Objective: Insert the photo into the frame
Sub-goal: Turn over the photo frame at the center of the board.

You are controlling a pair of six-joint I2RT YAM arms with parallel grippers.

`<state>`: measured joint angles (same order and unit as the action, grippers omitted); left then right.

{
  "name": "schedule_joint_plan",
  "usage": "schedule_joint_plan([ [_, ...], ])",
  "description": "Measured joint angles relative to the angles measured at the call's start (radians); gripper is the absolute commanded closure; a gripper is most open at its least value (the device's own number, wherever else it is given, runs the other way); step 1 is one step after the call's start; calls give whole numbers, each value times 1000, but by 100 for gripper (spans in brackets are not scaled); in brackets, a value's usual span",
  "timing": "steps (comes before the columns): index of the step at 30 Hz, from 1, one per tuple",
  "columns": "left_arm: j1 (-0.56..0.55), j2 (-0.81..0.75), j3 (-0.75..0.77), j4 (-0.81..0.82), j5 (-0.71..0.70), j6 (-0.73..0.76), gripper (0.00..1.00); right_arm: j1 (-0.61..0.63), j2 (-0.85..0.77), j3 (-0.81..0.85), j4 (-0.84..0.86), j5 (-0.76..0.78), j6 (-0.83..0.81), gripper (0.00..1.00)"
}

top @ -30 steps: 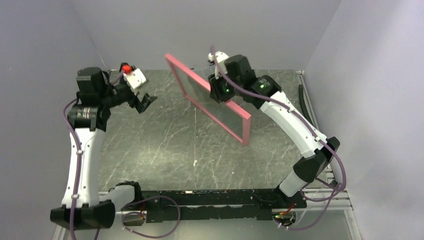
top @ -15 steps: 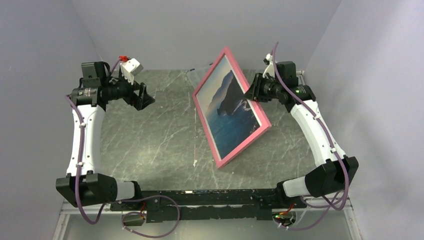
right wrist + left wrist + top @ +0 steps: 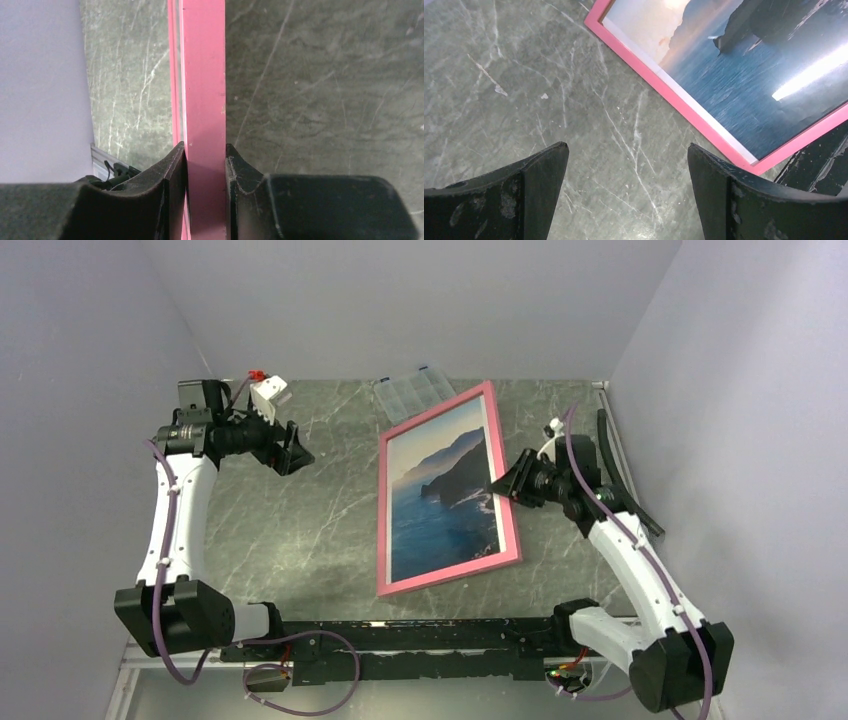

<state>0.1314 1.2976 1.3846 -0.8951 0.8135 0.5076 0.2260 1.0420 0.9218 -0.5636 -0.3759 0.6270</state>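
I'm clamping my right gripper [image 3: 205, 152] onto the pink edge of the frame [image 3: 202, 90], the photo [image 3: 440, 502] showing inside it, my left gripper [image 3: 626, 150] gaping wide, hovering over the table [image 3: 524, 90], frame lying just ahead

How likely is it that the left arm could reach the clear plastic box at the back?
Probably yes: the left gripper hangs open over the table, and nothing stands between it and the clear plastic box; the frame lies clear of that path.
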Motion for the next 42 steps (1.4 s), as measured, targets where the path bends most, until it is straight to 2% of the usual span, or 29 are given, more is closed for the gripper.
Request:
schedule_joint_plan([
  [6, 0, 16, -25, -8, -24, 17, 6, 5, -92, -238, 162, 12, 103, 100],
  [11, 0, 44, -36, -19, -63, 49, 6, 8, -72, -357, 285, 3, 134, 100],
  [23, 1, 48, -150, 28, -94, 52, 6, 63, 285, -344, 463, -81, 89, 100],
  [32, 1, 48, -185, 69, -96, 53, 6, 82, 388, -310, 484, -119, 68, 98],
  [35, 1, 48, -186, 69, -95, 52, 6, 86, 453, -280, 477, -152, 35, 92],
  [39, 3, 48, -186, 68, -95, 52, 6, 116, 497, -273, 459, -177, 10, 79],
  [42, 5, 48, -186, 68, -95, 52, 6, 138, 510, -275, 428, -188, 7, 63],
])
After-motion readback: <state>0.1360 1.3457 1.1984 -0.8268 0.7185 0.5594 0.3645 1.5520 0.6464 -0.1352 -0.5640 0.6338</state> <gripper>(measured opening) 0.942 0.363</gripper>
